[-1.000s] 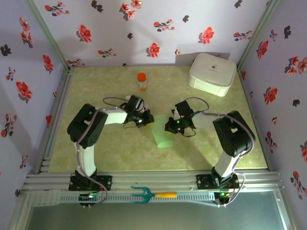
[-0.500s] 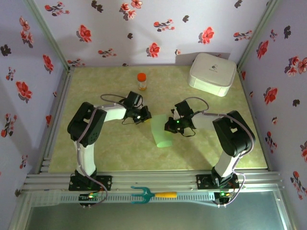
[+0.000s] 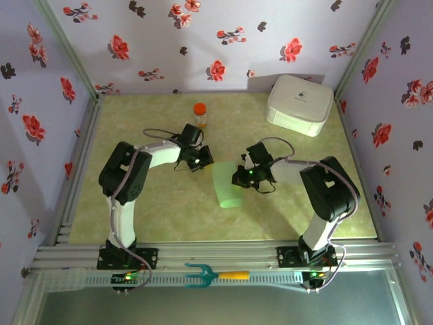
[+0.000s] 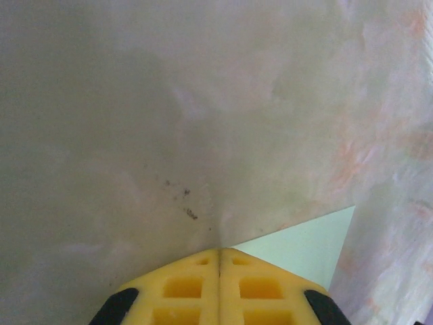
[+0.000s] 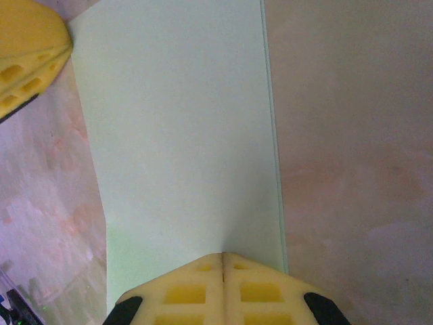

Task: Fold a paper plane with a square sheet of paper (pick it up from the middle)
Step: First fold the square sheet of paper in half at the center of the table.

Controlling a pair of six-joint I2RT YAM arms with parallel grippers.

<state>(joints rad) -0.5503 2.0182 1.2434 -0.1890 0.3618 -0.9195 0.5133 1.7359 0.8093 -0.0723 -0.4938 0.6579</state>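
Left claw (image 4: 220, 252), clenched and empty, has slid to the far corner of the square sheet of paper (image 5: 183, 135), which lies folded in half on the table (image 3: 135, 203). My right claw (image 5: 223, 256), also clenched, pins it. I think a corner fold comes next.

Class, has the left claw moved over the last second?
Yes: the left claw has crept toward the small orange plastic bottle standing farther back.
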